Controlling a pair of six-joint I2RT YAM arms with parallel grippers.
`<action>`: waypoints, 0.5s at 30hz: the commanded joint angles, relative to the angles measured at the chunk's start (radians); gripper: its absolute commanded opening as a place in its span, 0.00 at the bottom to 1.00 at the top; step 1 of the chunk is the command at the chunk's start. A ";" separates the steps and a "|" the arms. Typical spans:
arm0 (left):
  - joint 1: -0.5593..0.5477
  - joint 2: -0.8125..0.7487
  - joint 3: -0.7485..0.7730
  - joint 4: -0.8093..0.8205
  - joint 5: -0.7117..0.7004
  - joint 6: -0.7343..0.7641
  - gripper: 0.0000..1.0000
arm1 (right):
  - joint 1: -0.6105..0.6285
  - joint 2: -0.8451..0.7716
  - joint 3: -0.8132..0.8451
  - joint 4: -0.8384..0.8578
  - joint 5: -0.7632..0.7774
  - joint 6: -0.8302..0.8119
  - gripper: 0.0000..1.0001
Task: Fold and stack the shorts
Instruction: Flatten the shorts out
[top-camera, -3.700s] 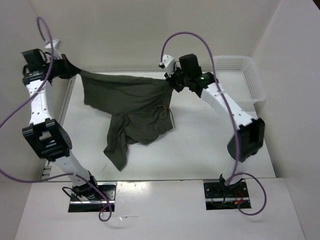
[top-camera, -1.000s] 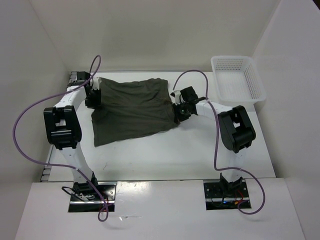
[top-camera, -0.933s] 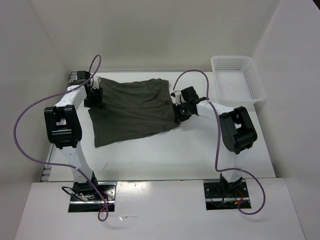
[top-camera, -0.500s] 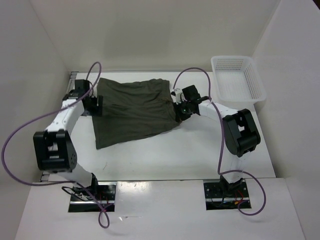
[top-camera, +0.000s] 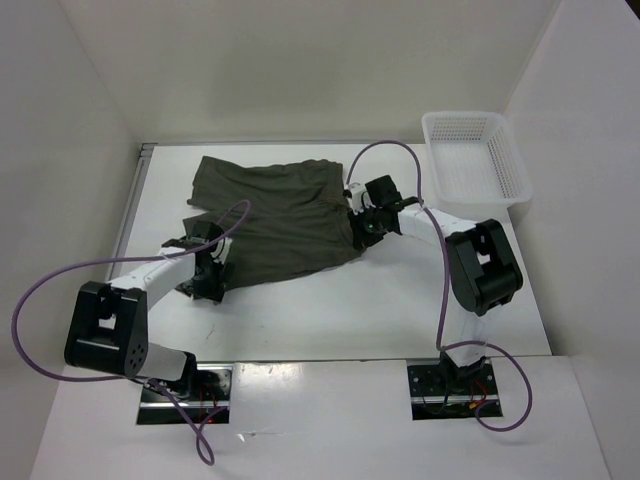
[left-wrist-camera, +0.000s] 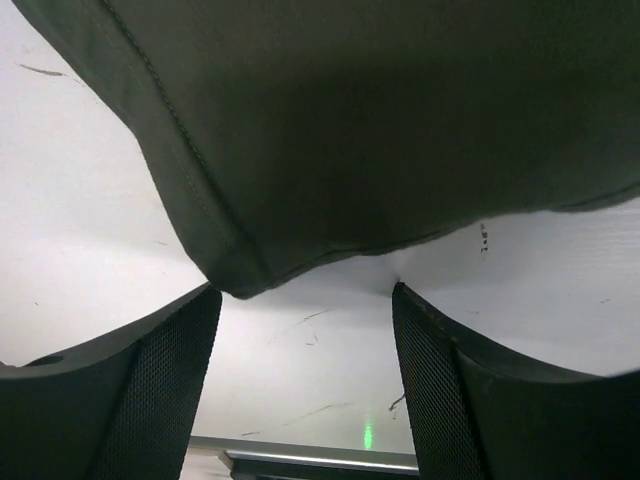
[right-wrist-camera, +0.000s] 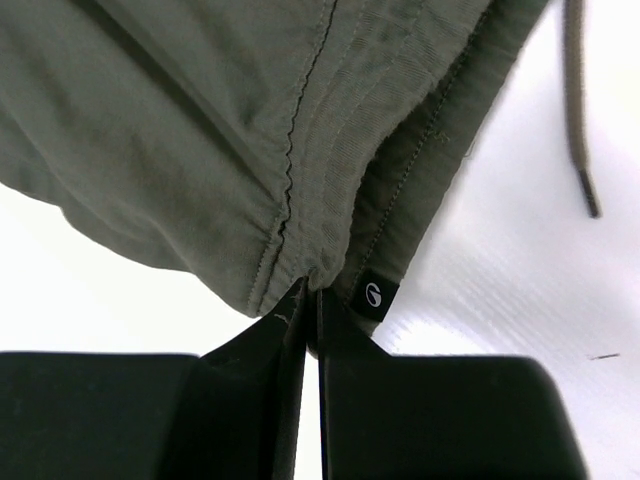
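The dark olive shorts lie spread flat on the white table. My left gripper is low at their near-left corner. In the left wrist view that gripper is open, its mesh-padded fingers bare, and the hem corner of the shorts lies just past the tips. My right gripper is at the right edge of the shorts. Its jaws are shut on the gathered waistband, next to a small black logo tag. The drawstring trails on the table.
A white mesh basket stands at the back right corner. White walls close in the table at the back and on both sides. Bare tabletop lies between the shorts and the arm bases.
My left gripper has let go of the far-left corner, opened, and swung toward me to the near-left corner. The shorts' left edge has slackened. The right gripper has come down low over the table.
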 joint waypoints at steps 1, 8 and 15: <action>-0.006 0.054 -0.036 0.121 -0.056 0.002 0.76 | -0.010 -0.064 -0.034 0.004 -0.002 -0.034 0.08; -0.006 0.157 0.008 0.129 -0.054 0.002 0.05 | -0.010 -0.099 -0.043 -0.065 -0.034 -0.147 0.00; -0.006 -0.088 0.096 -0.189 0.077 0.002 0.00 | -0.010 -0.197 -0.075 -0.294 -0.063 -0.459 0.00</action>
